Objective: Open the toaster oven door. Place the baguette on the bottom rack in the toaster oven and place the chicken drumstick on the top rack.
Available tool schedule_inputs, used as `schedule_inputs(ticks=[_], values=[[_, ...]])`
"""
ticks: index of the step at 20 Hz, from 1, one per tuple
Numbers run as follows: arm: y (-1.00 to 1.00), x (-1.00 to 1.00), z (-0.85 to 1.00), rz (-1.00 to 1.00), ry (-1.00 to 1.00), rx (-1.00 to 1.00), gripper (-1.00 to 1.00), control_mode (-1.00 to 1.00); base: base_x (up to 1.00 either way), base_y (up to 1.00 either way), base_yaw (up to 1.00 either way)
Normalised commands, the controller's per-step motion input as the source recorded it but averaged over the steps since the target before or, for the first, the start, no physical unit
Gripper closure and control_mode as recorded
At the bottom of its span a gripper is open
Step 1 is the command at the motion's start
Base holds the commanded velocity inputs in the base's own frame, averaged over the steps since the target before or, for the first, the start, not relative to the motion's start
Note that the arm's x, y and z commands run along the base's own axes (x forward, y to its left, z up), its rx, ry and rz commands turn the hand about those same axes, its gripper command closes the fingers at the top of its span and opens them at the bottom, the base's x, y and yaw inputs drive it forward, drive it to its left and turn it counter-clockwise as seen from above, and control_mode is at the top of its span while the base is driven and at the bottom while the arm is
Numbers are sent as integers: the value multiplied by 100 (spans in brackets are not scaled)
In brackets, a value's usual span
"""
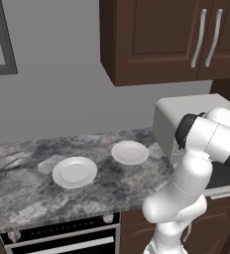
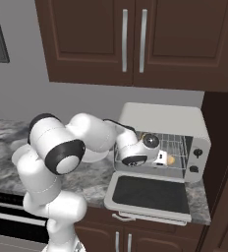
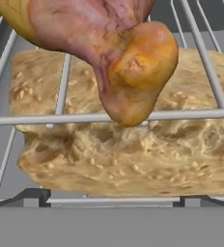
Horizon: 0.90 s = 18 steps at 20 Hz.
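The toaster oven (image 2: 161, 129) stood on the stone counter (image 1: 32, 193) under dark wall cabinets (image 2: 130, 39), with its door (image 2: 150, 195) folded down flat in front of it. The arm reached into the open front, and the gripper (image 2: 160, 158) was at the mouth of the oven with its jaws spread wide and nothing between them. In the hand view the chicken drumstick (image 3: 109, 53) lay on the top rack (image 3: 191, 115), its rounded orange end resting on a cross wire. Below and behind it, the baguette (image 3: 123, 144) sat on the bottom rack (image 3: 114, 199), its pale crumbly face toward the camera. In the right base view the drumstick showed as a small orange spot just beside the gripper. Two white plates (image 1: 75, 172) sat on the counter to the left of the oven, well apart from the arm.
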Motion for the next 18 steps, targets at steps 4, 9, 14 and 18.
schedule_inputs(ticks=[4, 9, 14, 18], values=[[0, -33, 25, 0, -1, 1, -100, -100, 0, 0, 0], [8, -66, 23, 0, -5, 0, -100, -100, 0, 0, 0], [16, -46, 40, 0, 5, 0, -100, -100, 0, 0, 0], [12, -46, 48, 0, 20, 0, -100, -100, 0, 0, 0]])
